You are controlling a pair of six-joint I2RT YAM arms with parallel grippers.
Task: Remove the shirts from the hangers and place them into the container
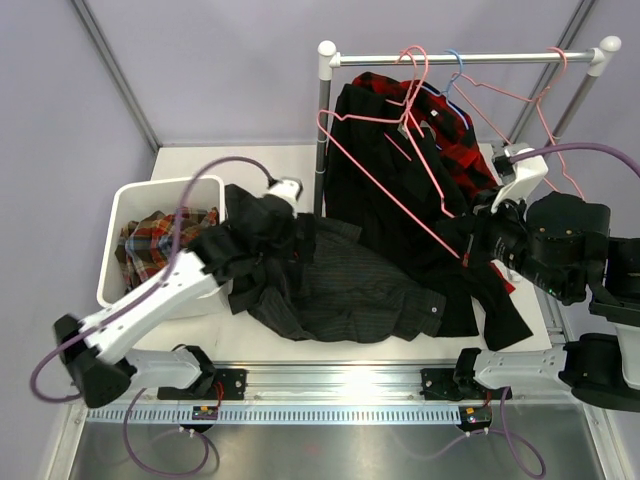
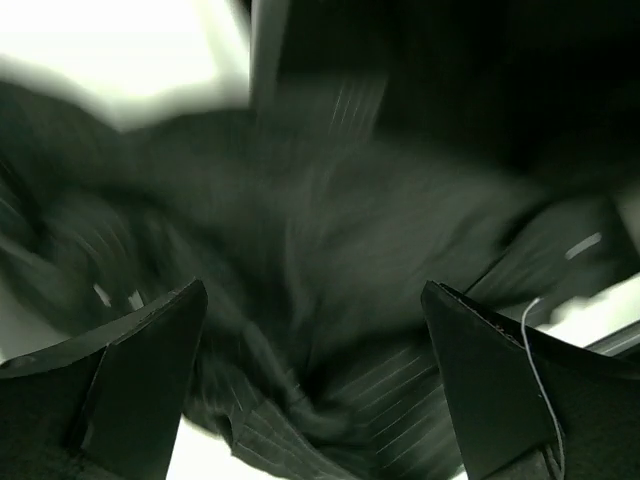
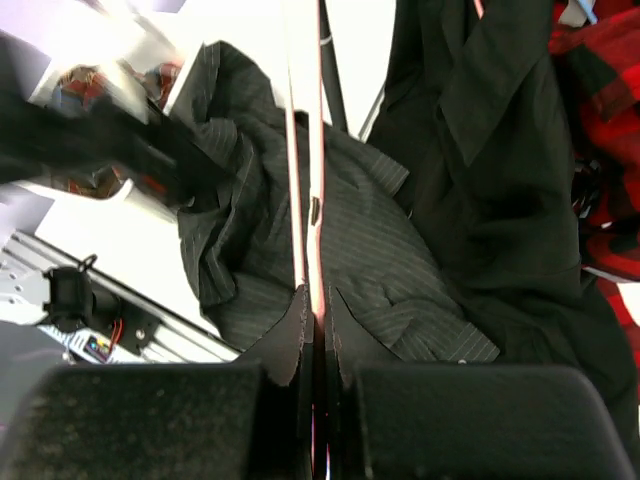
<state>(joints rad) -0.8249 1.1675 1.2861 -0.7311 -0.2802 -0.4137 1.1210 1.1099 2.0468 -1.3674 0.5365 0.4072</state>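
The left claw (image 2: 312, 290) was seen spread wide with nothing held between its fingers. The charcoal pinstriped shirt (image 2: 330, 230) was crumpled just beneath it on the table (image 1: 260, 345). The white container (image 1: 118, 215) was set to that claw's left, and the plaid shirt (image 1: 155, 240) was piled inside it. The right claw (image 3: 318, 300) was clamped shut on the wire of a pink hanger (image 3: 305, 180). The black shirt (image 3: 480, 150) was hung ahead of it and to its right, and the red-and-black check shirt (image 3: 600, 120) was seen farther right.
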